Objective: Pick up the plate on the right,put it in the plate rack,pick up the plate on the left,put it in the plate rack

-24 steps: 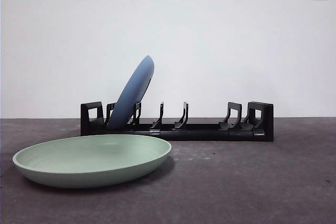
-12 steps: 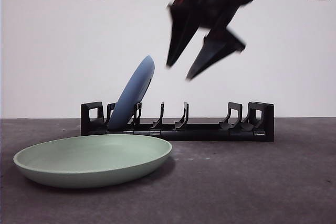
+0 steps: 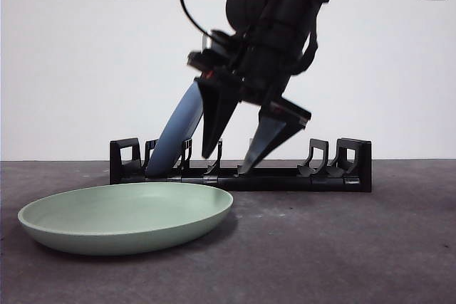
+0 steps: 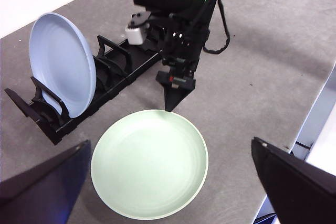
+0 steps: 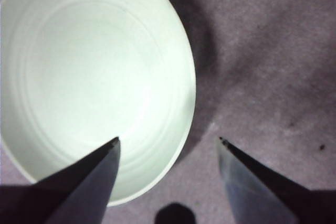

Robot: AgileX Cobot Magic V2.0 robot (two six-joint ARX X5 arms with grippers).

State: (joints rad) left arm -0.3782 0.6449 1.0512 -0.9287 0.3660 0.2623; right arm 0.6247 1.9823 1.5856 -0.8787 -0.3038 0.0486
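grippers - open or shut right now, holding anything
Right gripper: open, holding nothing, jaws straddling the near rim of the green plate.
Left gripper: open, holding nothing, high above the table.

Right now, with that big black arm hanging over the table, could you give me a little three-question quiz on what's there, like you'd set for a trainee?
1. True or false: the blue plate lies flat on the table.
2. Which plate is the right gripper lined up over? A) the blue plate B) the green plate C) neither
3. Fill in: the right gripper's jaws are ____, one above the green plate's rim and one above bare table.

Key
1. False: it stands tilted in the plate rack, near one end.
2. B
3. open. The left gripper waits higher up, also open.
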